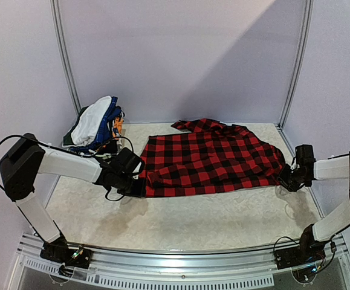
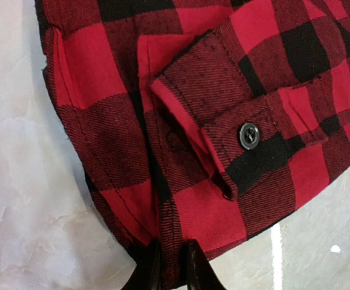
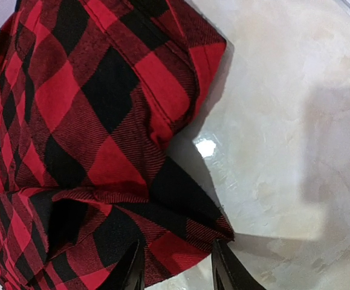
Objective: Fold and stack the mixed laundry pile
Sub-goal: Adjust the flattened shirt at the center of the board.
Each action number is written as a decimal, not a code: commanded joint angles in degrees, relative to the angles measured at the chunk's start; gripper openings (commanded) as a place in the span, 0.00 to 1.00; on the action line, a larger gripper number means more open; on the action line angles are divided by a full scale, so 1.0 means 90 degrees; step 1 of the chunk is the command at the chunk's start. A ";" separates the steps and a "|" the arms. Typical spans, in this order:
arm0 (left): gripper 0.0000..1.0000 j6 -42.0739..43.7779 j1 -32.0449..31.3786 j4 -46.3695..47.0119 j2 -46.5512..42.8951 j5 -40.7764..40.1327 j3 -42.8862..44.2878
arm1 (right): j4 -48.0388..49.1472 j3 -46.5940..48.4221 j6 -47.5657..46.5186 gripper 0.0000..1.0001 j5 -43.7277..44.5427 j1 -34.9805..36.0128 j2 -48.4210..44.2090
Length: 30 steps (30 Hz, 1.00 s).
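The red-and-black plaid shirt [image 1: 211, 158] lies spread flat in the middle of the table. My left gripper [image 1: 136, 176] is at its lower left corner. In the left wrist view the gripper [image 2: 171, 245] is shut on the shirt's hem [image 2: 175, 223], near a buttoned cuff [image 2: 249, 134]. My right gripper [image 1: 286, 179] is at the shirt's right edge. In the right wrist view it [image 3: 178, 244] stands partly open, with a corner of the shirt [image 3: 181, 235] lying between them. The other garments, a white T-shirt [image 1: 91, 118] and blue cloth [image 1: 110, 118], are heaped at the back left.
The heap stands in the back left corner against the wall. Metal frame posts [image 1: 66, 60] [image 1: 295, 60] rise at the back corners. Pale marbled tabletop [image 1: 193, 220] lies bare in front of the shirt. A metal rail [image 1: 181, 263] runs along the near edge.
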 commanded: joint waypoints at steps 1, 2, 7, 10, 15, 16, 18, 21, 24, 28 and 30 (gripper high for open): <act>0.13 0.0020 0.0031 0.0156 0.0068 0.0059 -0.0084 | 0.0200 -0.0057 0.0080 0.41 0.0106 -0.0038 0.0171; 0.13 0.0012 0.0031 0.0165 0.0056 0.0029 -0.0103 | 0.0159 -0.0050 0.0084 0.43 0.0089 -0.0042 0.0159; 0.13 0.0011 0.0035 0.0149 0.0046 -0.0084 -0.0138 | -0.0128 -0.0139 0.0042 0.63 0.0340 -0.0042 -0.0205; 0.13 0.0022 0.0034 0.0121 0.0039 -0.0121 -0.0131 | -0.0221 -0.0228 0.0036 0.66 0.0538 -0.0043 -0.0404; 0.12 0.0045 0.0035 0.0044 0.0026 -0.0144 -0.0102 | 0.0050 -0.0271 0.0127 0.60 0.0435 -0.0052 -0.0239; 0.11 0.0045 0.0035 0.0037 0.0027 -0.0135 -0.0100 | 0.0099 -0.0256 0.0133 0.58 0.0375 -0.0053 -0.0152; 0.11 0.0055 0.0035 0.0036 0.0042 -0.0129 -0.0100 | 0.0160 -0.0227 0.0138 0.53 0.0312 -0.0053 -0.0070; 0.08 0.0048 0.0035 0.0086 0.0089 -0.0094 -0.0100 | 0.0204 -0.0173 0.0147 0.43 0.0250 -0.0053 0.0030; 0.00 0.0021 0.0045 0.0159 0.0117 -0.0081 -0.0110 | 0.0231 -0.0131 0.0128 0.28 0.0231 -0.0052 0.0095; 0.00 0.0012 0.0045 0.0197 0.0031 -0.0071 -0.0119 | 0.0299 -0.0064 0.0097 0.01 0.0164 -0.0053 0.0162; 0.00 0.0028 0.0045 0.0124 -0.0067 -0.0101 -0.0128 | 0.0335 -0.0048 0.0095 0.00 0.0106 -0.0050 0.0215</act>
